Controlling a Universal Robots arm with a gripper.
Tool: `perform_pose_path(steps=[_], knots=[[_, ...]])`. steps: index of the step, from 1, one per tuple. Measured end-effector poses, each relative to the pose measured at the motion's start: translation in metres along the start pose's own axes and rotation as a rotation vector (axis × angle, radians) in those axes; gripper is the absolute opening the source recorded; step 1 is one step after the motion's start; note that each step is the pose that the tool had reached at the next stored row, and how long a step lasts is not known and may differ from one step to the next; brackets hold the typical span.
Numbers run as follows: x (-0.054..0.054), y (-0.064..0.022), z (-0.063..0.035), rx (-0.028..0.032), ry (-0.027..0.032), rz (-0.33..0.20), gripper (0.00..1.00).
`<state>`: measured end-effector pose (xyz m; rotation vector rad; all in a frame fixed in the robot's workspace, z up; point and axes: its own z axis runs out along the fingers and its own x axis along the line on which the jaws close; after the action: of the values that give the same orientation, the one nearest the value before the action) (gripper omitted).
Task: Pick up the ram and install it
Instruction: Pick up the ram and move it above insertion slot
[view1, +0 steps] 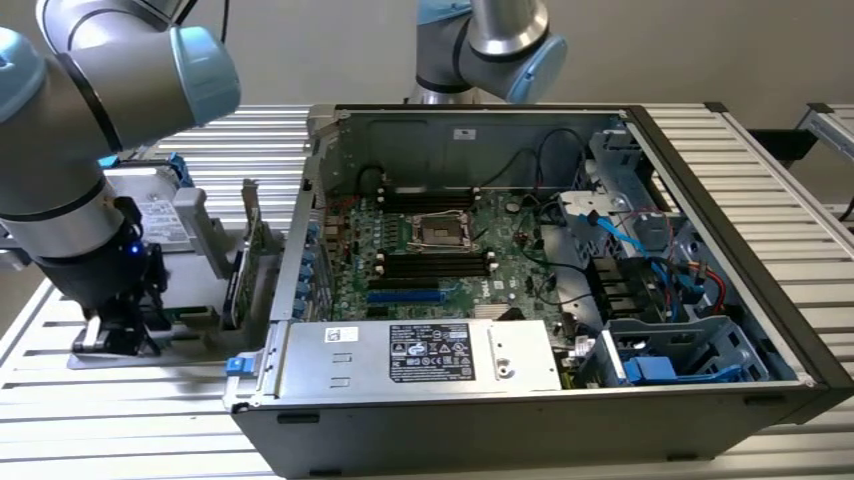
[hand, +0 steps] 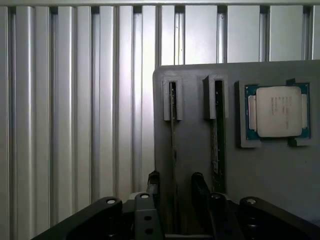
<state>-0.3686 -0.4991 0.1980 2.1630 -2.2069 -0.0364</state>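
At the exterior view's left, beside the computer case, the tool stands open, straddling the ram upright in its grey holder; apparently ungrasped, install undone.

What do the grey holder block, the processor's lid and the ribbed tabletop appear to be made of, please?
Holder block: matte grey, likely moulded or printed plastic. Processor lid: bare metal, going by its pale satin sheen. Tabletop: probably aluminium profile, silvery with long straight ribs.
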Motion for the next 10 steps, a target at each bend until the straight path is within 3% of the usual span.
perform_pose_path(steps=[3,10], knots=[[-0.0002,-0.0002,0.0054,-0.0002,-0.0011,0.021,0.39],[-0.0003,-0.0001,0.0058,-0.0003,-0.0009,0.022,0.39]])
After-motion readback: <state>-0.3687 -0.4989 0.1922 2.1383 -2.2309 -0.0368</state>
